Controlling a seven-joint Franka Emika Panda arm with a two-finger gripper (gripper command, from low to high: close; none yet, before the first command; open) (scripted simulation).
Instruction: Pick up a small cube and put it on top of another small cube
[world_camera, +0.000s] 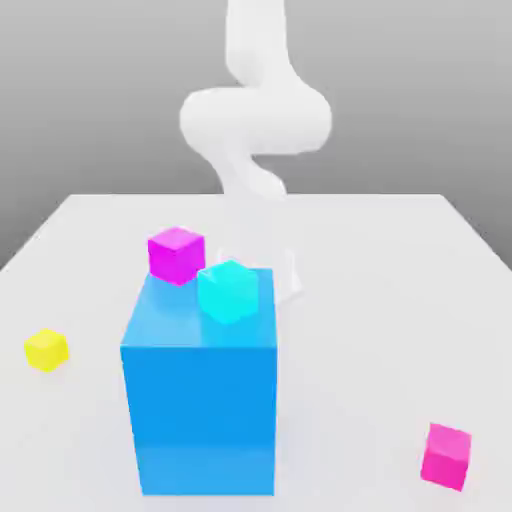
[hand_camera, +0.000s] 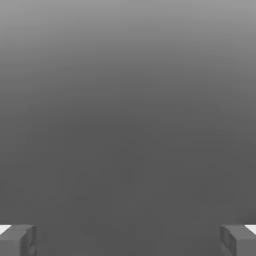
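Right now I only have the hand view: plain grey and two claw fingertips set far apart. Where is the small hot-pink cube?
Observer: The hot-pink cube sits on the table near the exterior view's lower right, apart from everything else.
Operator: What small cube could it go on?
Observer: A yellow cube lies alone on the table at the exterior view's left.
Operator: Anything large between the two?
Observer: Yes, a big blue block stands between them, with a cyan cube showing at its top.
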